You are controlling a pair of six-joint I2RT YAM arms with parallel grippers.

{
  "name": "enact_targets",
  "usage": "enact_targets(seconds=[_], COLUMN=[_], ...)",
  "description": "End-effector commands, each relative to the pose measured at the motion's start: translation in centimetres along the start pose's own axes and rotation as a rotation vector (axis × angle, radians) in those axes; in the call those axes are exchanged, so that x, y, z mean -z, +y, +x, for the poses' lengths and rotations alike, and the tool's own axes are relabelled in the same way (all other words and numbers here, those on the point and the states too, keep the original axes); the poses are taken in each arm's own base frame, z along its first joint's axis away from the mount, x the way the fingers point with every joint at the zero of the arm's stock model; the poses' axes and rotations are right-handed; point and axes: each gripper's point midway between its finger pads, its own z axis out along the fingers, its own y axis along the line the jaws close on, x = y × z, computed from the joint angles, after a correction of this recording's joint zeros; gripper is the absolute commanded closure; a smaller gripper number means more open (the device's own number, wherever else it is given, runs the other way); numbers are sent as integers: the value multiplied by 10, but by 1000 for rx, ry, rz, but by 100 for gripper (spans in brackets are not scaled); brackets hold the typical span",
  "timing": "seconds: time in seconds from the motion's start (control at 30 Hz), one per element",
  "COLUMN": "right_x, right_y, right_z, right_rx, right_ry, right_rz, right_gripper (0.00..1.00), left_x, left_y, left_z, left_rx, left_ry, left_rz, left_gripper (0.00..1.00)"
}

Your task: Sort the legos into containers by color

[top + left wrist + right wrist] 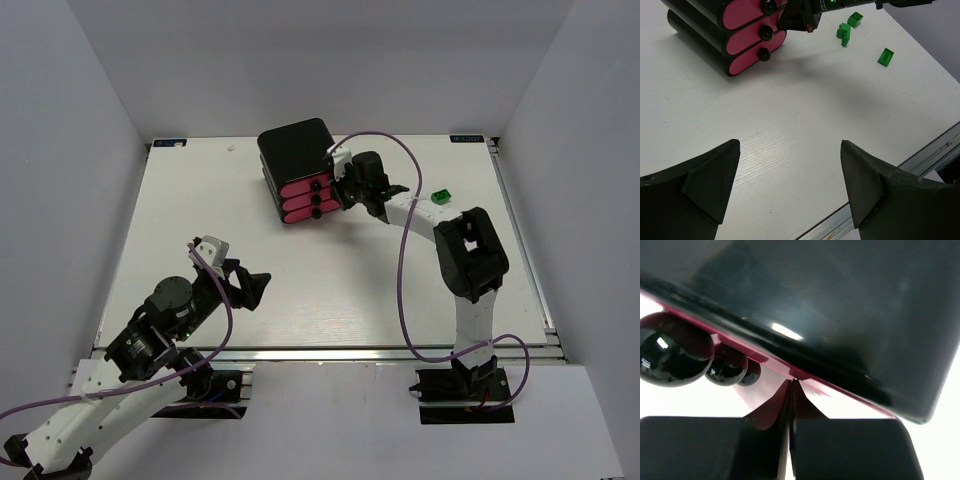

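R gripper (340, 190): fingers pressed together, nothing between, tips at the front of the pink drawers (303, 198) in the black cabinet (295, 150). L gripper (256, 284): spread wide, empty, over the table (330, 280). Three green legos (843, 34) lie on table, right of cabinet.

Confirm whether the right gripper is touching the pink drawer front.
Cannot tell. Right wrist view: the shut right gripper reaches the pink drawer front with no visible gap, but the view is too close and dark to confirm contact.
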Motion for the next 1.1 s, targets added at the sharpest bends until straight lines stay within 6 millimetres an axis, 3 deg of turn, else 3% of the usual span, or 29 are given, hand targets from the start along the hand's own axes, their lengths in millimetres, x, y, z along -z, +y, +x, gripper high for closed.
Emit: enact_targets(seconds=[0.0,0.2,0.3,0.43,0.53,0.57,0.67,0.8,0.97,1.07], right_x=[-6,-5,1,20,27,28,24,15,1,-9], right_y=[-16,-8,-5,4,16,18,28,42,49,48], right_z=[-31,-24,-27,-12,0,2,9,12,12,21], right_rx=[-70,-154,-168,-242,-268,-279,-323,-378,-451,-469], right_ry=[-114,-118,-131,-128,-114,-110,-97,-97,-95,-71], right_rz=[92,72,63,44,5,-7,-62,-154,-198,-200], right_gripper=[100,100,100,100,85,73,55,42,36,36], left_x=[-2,-1,-1,-1,-1,0,-1,-1,0,0], left_y=[2,3,3,3,2,2,2,3,3,3], left_z=[6,5,5,4,5,5,5,7,5,4], left_rx=[-3,-2,-2,-2,-2,0,0,-1,0,1], left_ry=[21,12,12,11,13,10,12,16,9,7], left_rz=[-8,-13,-13,-12,-8,-9,-6,-10,-12,-10], left_gripper=[9,9,9,9,9,9,9,8,8,8])
